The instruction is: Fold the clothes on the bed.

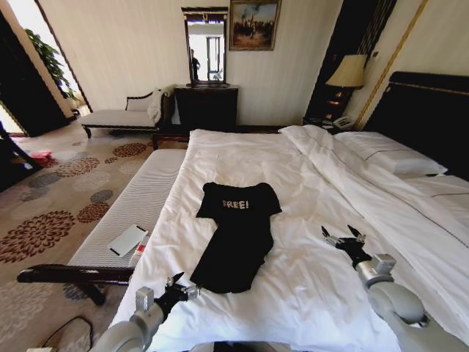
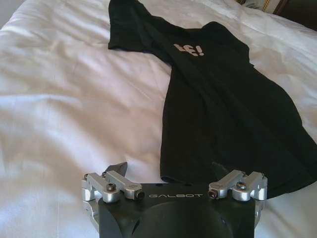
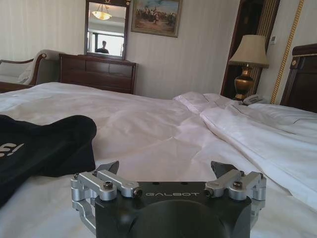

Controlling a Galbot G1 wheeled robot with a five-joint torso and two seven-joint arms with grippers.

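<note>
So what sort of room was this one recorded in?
Most likely a hotel bedroom: a large bed with white duvet and dark headboard, a bedside lamp, and a dresser under a mirror and framed painting. A black top lies on the duvet between the open left gripper and right gripper.

We cannot read the whole print on the black top (image 2: pixel 223 104) from the left wrist view: a fold swallows the first letters. In the right wrist view the top (image 3: pixel 44 144) runs off the picture's edge, lettering with it. One fingertip (image 2: pixel 119 168) of the left gripper (image 2: pixel 171 173) shows; its opposite tip is lost against the dark cloth just ahead. In the head view the bed (image 1: pixel 308 279) runs past the picture's edge beyond the right gripper (image 1: pixel 342 234), and the headboard (image 1: pixel 429 110) is cropped.
</note>
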